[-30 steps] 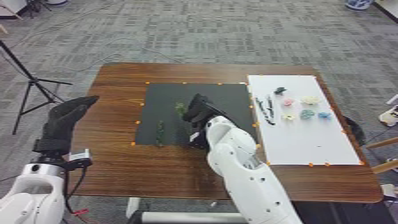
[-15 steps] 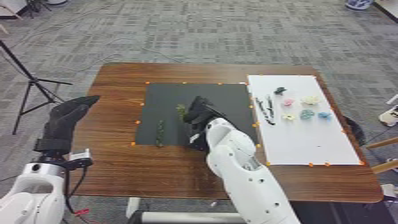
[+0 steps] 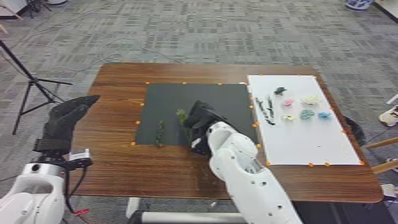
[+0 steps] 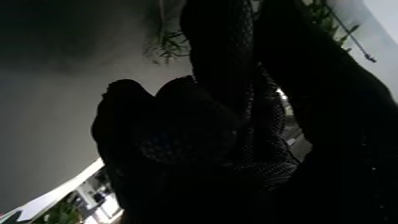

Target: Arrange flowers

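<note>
Flowers (image 3: 309, 100): on white mat (image 3: 306, 135)
Green stem (image 3: 160, 134): on black mat (image 3: 200, 91)
Left hand (image 3: 64, 119): relaxed
Right hand (image 3: 202, 117): closed

Right hand (image 3: 204, 117) apparently drew back slightly.

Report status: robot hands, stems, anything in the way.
Left robot hand open, left of black mat; right robot hand over mat. Green stems on mat. Right robot hand hides some mat.

Leafy green stems (image 3: 160, 134) side by side on black mat (image 3: 169, 102), pastel flowers (image 3: 306, 114) on white board (image 3: 306, 142)
</note>
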`<state>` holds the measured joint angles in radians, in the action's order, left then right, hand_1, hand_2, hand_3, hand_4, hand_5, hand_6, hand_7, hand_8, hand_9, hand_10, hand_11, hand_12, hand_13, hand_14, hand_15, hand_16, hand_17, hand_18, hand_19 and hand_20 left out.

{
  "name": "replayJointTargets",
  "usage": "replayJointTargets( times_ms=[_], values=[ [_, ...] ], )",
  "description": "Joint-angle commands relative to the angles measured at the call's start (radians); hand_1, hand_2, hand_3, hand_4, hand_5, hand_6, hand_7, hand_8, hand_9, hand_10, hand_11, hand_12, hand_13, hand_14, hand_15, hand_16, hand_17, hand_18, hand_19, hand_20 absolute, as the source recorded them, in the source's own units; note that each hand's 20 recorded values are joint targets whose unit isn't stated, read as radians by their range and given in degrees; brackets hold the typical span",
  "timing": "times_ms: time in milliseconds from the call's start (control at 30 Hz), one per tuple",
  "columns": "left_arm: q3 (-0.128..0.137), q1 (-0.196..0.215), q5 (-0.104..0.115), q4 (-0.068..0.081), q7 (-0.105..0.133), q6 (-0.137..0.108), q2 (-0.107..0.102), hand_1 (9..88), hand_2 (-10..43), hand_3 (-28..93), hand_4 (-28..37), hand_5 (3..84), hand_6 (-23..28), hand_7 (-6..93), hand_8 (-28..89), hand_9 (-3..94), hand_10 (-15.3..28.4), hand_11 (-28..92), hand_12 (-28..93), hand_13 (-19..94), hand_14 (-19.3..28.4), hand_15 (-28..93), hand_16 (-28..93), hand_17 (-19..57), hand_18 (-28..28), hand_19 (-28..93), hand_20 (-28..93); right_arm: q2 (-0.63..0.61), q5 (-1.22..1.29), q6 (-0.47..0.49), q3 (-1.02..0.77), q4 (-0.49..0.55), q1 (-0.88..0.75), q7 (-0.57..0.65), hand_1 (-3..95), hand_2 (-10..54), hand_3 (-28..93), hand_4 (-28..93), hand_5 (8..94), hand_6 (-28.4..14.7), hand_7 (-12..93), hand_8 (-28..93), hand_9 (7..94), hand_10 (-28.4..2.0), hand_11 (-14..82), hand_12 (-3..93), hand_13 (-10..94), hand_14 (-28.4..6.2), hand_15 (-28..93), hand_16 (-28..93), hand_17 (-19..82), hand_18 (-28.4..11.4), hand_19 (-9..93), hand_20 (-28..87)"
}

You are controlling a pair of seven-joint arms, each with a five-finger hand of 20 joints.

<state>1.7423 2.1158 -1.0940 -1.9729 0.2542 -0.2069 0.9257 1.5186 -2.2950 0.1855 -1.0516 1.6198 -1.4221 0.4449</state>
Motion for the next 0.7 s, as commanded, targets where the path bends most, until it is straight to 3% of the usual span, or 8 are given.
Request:
replayJointTargets(
  times_ms=[33, 533, 700],
  values=[
    [0.005, 0.006, 0.001, -0.005, 0.004, 0.006, 0.009, 23.8, -9.5, 67, -26.7, 46.7, 2.1, 18.9, -8, 38.5, 11.1, 15, 13, 28, 12.4, 7, 3, -0.3, 9.5, 0, 14, -0.01, -0.015, 0.015, 0.012, 0.008, -0.009, -0.014, 52.5, -9.5, 58, -10, 76.7, -3.0, 33, 21, 93.7, -10.4, 31.8, 20.9, 94, -0.7, 65, 24, 73, -11.4, 93, 56],
    [0.002, 0.007, 0.001, -0.006, 0.006, 0.008, 0.009, 24.0, -9.5, 67, -26.7, 46.7, 2.0, 18.9, -8, 38.5, 11.1, 16, 13, 28, 12.3, 7, 3, -0.3, 9.5, 0, 14, 0.007, 0.007, -0.044, -0.015, -0.002, 0.013, -0.012, 47.7, -9.5, 57, -8, 75.7, -4.0, 32, 20, 93.7, -11.3, 29.1, 22.4, 94, -0.8, 65, 25, 72, -11.3, 93, 55],
    [0.007, 0.01, 0.0, -0.009, 0.007, 0.007, 0.009, 24.0, -9.5, 67, -26.8, 46.7, 2.1, 18.9, -8, 38.4, 11.0, 15, 13, 28, 12.3, 7, 3, -0.3, 9.5, 0, 14, -0.001, 0.059, -0.057, -0.038, 0.037, 0.001, -0.013, 43.1, -9.5, 59, -9, 75.8, -4.5, 30, 18, 93.7, -11.7, 28.2, 22.2, 94, -0.9, 65, 25, 73, -11.3, 93, 55]
  ],
)
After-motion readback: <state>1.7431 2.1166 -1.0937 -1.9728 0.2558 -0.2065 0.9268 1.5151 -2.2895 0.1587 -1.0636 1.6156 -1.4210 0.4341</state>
